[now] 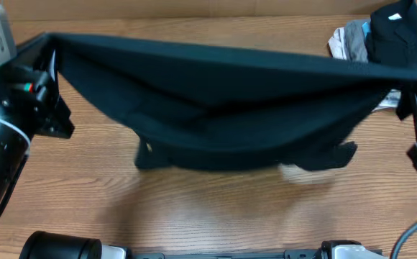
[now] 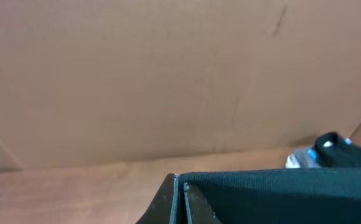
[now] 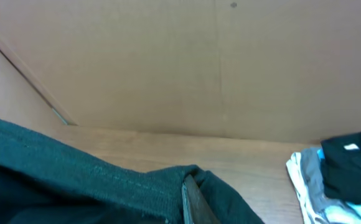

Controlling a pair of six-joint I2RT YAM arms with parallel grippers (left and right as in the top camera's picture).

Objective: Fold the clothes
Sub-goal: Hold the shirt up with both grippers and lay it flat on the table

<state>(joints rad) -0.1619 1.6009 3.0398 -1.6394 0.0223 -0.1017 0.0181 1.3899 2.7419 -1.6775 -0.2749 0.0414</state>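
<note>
The overhead camera looks straight down on the wooden table (image 1: 194,208) from well above. It takes in the full width, with the arm bases at the lower edge and the cardboard wall (image 1: 194,7) along the top. The left wrist camera sits high, right behind the left gripper (image 2: 180,186), and faces level across the table to that wall. The black T-shirt (image 2: 280,193) fills its lower right corner at very close range. The right wrist camera, just behind the right gripper (image 3: 190,190), faces the same wall. All three views share the pile of folded garments (image 1: 381,39) at the far right corner.
</note>
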